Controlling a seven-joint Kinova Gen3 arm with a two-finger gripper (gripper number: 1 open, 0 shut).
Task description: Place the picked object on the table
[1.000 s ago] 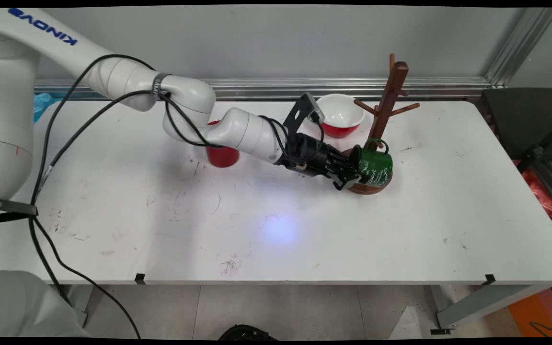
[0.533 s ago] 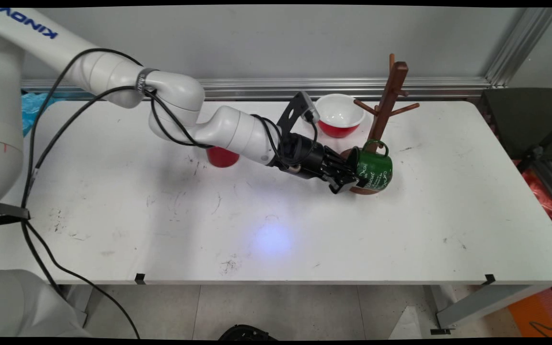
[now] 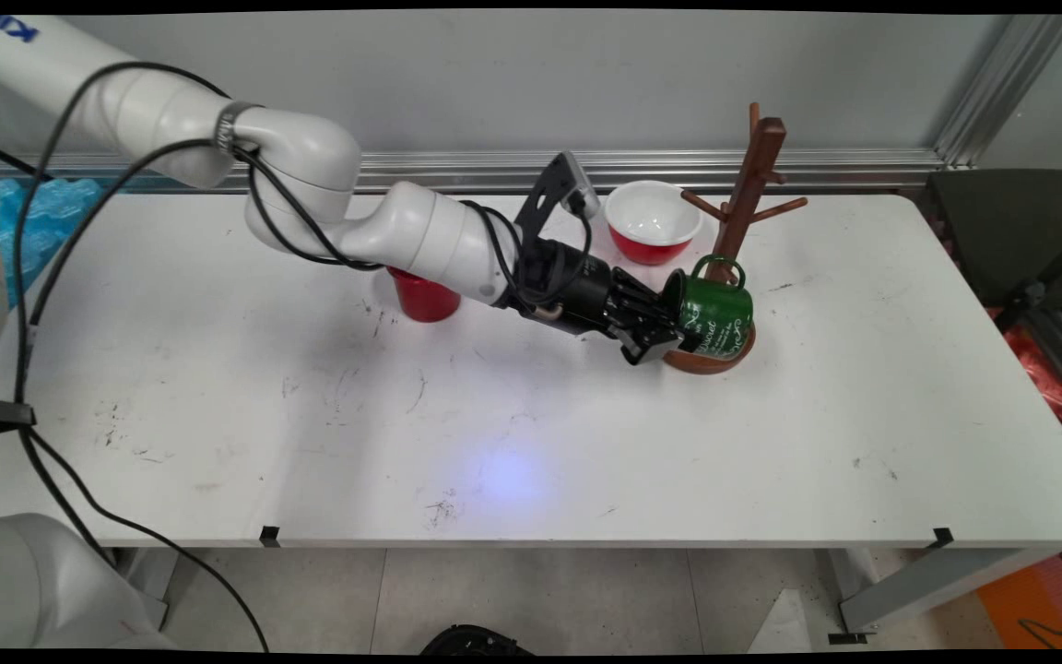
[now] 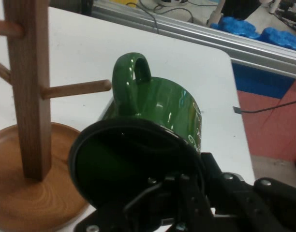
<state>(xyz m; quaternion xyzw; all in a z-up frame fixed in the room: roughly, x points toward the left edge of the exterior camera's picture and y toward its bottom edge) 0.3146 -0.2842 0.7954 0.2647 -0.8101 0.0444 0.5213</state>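
Fingers clamped on mug rim, handle just beside rack peg. Risks: rim grip slips; mug knocks rack over.

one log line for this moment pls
gripper: shut on green mug rim | mug: tipped on its side, handle up, beside mug tree | behind: red bowl, red cup
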